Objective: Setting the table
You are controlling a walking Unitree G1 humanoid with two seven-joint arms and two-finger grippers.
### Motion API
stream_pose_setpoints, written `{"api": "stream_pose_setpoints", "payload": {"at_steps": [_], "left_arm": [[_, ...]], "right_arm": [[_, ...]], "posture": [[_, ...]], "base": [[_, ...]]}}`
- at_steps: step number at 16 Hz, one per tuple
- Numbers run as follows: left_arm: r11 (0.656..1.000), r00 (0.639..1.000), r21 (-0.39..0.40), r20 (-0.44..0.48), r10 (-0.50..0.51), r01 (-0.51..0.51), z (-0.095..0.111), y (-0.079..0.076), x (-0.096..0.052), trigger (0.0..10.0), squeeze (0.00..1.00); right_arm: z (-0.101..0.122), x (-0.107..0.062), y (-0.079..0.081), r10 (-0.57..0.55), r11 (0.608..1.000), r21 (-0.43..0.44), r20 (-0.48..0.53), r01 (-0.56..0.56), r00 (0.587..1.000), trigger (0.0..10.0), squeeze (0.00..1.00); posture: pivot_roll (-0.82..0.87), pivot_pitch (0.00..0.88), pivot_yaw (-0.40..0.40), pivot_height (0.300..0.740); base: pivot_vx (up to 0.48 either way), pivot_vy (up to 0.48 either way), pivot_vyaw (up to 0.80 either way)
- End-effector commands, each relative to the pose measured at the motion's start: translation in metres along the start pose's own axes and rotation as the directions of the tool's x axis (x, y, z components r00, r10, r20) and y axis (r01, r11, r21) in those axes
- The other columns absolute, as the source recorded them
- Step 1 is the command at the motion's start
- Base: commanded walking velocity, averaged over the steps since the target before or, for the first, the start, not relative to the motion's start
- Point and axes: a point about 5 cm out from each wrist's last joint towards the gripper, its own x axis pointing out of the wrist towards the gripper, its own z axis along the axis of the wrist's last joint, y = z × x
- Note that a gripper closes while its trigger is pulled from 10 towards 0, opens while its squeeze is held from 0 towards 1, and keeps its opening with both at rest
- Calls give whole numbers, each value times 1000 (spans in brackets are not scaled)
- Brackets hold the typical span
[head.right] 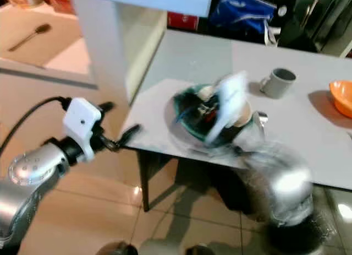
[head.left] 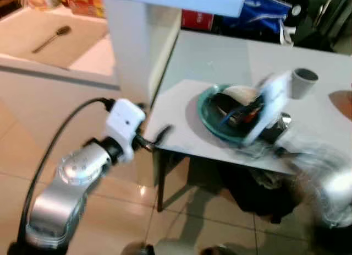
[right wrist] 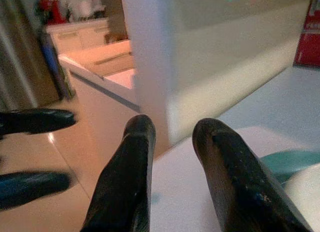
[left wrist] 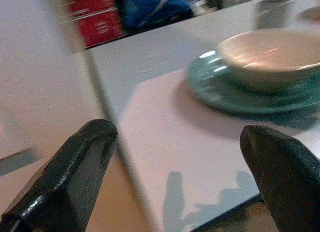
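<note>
Here, grey table (head.left: 220,62) on tiled floor (head.left: 110,211); left claw (left wrist: 175,157) wide, right claw (right wrist: 172,142) seemingly narrow.

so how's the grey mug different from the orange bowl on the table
The grey mug is tall and narrow with a side handle; the orange bowl is wide, shallow and handleless. The mug sits nearer the teal plate; the bowl lies toward the robot's right, cut off by the frame. Both stand upright on the white table.
</note>
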Motion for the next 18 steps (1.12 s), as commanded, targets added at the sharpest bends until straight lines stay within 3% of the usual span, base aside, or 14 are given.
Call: {"api": "stream_pose_setpoints", "payload": {"at_steps": [1,3,5,7,13,14,15,16,18], "left_arm": [[999,998,10,29,51,-52,6,0,7,10000,0],[991,990,23,51,134,-135,10,5,13,10000,0],[971,965,-37,114,238,-235,23,11,21,10000,0],[954,943,-57,142,301,-296,29,15,24,10000,0],[939,933,-47,102,345,-342,24,19,22,10000,0],[935,932,-83,84,352,-345,21,20,21,10000,518],[935,934,-94,81,349,-341,20,19,21,10000,518],[934,934,-105,77,349,-340,19,18,21,10000,1000],[935,935,-114,79,345,-335,20,17,20,10000,1000]], "right_arm": [[-6,-2,-6,-136,989,-65,6,136,991,10000,0],[-12,0,-8,-244,969,-42,28,245,969,10000,0],[-23,11,-9,-309,950,39,-18,309,951,10000,0],[-18,17,-9,-320,947,17,4,320,947,10000,0],[-17,28,-16,-326,944,49,-20,326,945,10000,0],[-17,29,-15,-329,942,63,-26,330,944,10000,0],[-20,29,-15,-333,941,60,-34,334,942,10000,0],[-21,28,-16,-337,939,54,-38,339,941,10000,0],[-23,27,-20,-359,931,51,-43,361,932,10000,0]], "posture": [[22,73,-6,740],[27,66,-12,740],[17,68,-22,740],[11,63,-33,740],[24,52,-51,740],[26,60,-50,740],[26,58,-49,740],[31,55,-50,740],[32,47,-48,740]], "base": [[0,480,0],[0,480,0],[0,480,-400],[0,480,-800],[0,480,-800],[0,480,-800],[0,480,-800],[0,480,-800],[0,480,-800]]}}
